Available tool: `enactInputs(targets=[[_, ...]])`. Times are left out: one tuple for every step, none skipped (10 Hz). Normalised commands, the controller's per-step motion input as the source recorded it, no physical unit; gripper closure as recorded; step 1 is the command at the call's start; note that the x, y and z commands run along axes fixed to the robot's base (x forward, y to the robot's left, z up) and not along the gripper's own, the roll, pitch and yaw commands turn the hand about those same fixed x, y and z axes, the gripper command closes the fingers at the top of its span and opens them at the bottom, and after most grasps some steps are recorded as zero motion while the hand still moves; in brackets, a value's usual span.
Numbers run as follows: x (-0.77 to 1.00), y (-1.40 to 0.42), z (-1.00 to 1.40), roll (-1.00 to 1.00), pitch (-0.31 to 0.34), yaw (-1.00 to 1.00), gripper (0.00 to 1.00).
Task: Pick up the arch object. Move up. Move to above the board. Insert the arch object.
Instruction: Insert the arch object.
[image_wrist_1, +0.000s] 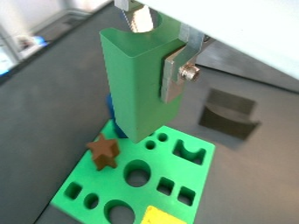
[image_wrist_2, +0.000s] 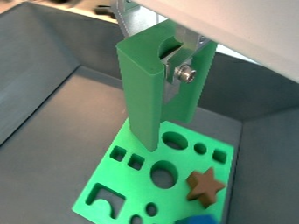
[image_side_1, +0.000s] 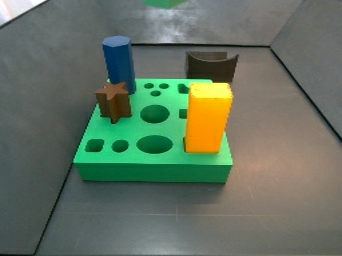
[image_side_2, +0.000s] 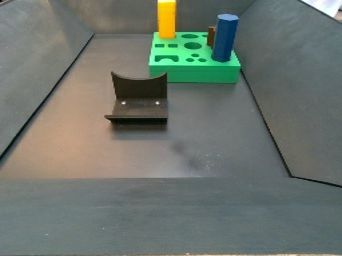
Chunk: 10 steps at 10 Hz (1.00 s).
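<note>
The tool (image_wrist_1: 160, 48) grips the arch object (image_wrist_1: 140, 83) upright between its silver fingers (image_wrist_1: 176, 74), high above the board (image_wrist_1: 187, 171). On the board stand a brown star piece (image_wrist_1: 104, 152), a blue cylinder (image_side_1: 118, 60) and an orange block (image_side_1: 207, 117). A dark curved piece (image_side_2: 138, 97) lies apart on the floor.

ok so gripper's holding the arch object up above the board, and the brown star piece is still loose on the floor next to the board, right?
Not quite. The gripper does hold the arch object above the board, as both wrist views show. But the brown star piece is not on the floor: a side view shows it standing in the board, near the blue cylinder.
</note>
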Motion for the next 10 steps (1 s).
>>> enactInputs(targets=[[0.22,0.16,-0.42,0.0,0.0,-0.9,1.0],[0.18,0.19,-0.59,0.0,0.04,-0.87,1.0],[0.15,0.24,-0.75,0.0,0.111,-0.83,1.0],[0.15,0.22,-0.72,0.0,0.091,-0.85,1.0],[0.17,0.21,-0.69,0.0,0.076,-0.86,1.0],[0.17,0.2,-0.69,0.0,0.074,-0.86,1.0],[0.16,0.18,-0.64,0.0,0.046,-0.88,1.0],[0.18,0.11,-0.49,0.0,0.0,-0.95,1.0],[0.22,0.12,-0.39,0.0,-0.013,-0.93,1.0],[0.38,0.19,-0.21,0.0,-0.059,-0.81,1.0]])
